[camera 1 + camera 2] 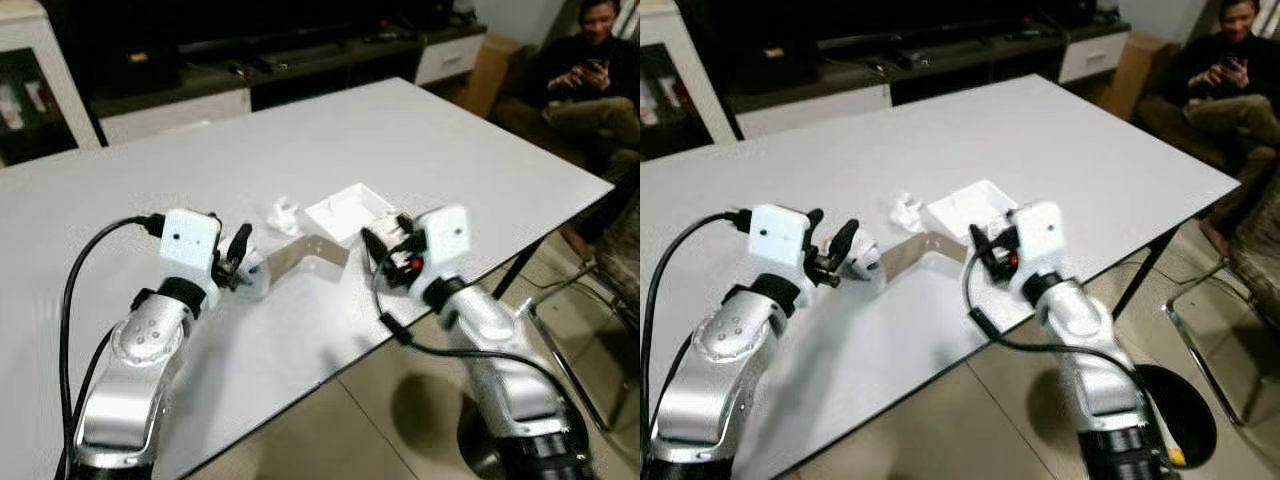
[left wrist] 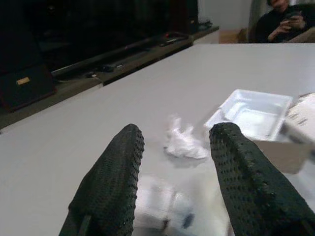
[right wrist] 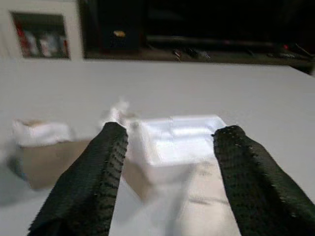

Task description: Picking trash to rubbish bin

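Trash is lying in the middle of the big white table [image 1: 420, 130], and we are leaning over it with both arms. Our left gripper [image 1: 238, 258] is sitting in the lower left of the frame, and its two black fingers [image 2: 110, 184] are spread apart with nothing between them. Just under and past those fingers, a small white cup [image 1: 256, 276] is lying on its side on the table. We cannot tell if the fingers are touching it.

Our right gripper [image 1: 983, 250] is sitting in the lower middle, near the table's front edge. Its fingers [image 3: 88, 182] are wide apart too and holding nothing. Right in front of them, a white tray [image 1: 345, 212] is resting flat on the table. A brown card strip [image 1: 305, 255] is lying between the two grippers, reaching from the cup side over to the tray. A crumpled white tissue [image 1: 282, 215] is sitting just beside the tray, a little farther up the frame.

In the upper right corner, a person [image 1: 590, 70] is sitting on a seat and looking at a phone. A dark TV stand [image 1: 300, 60] is running along the top.
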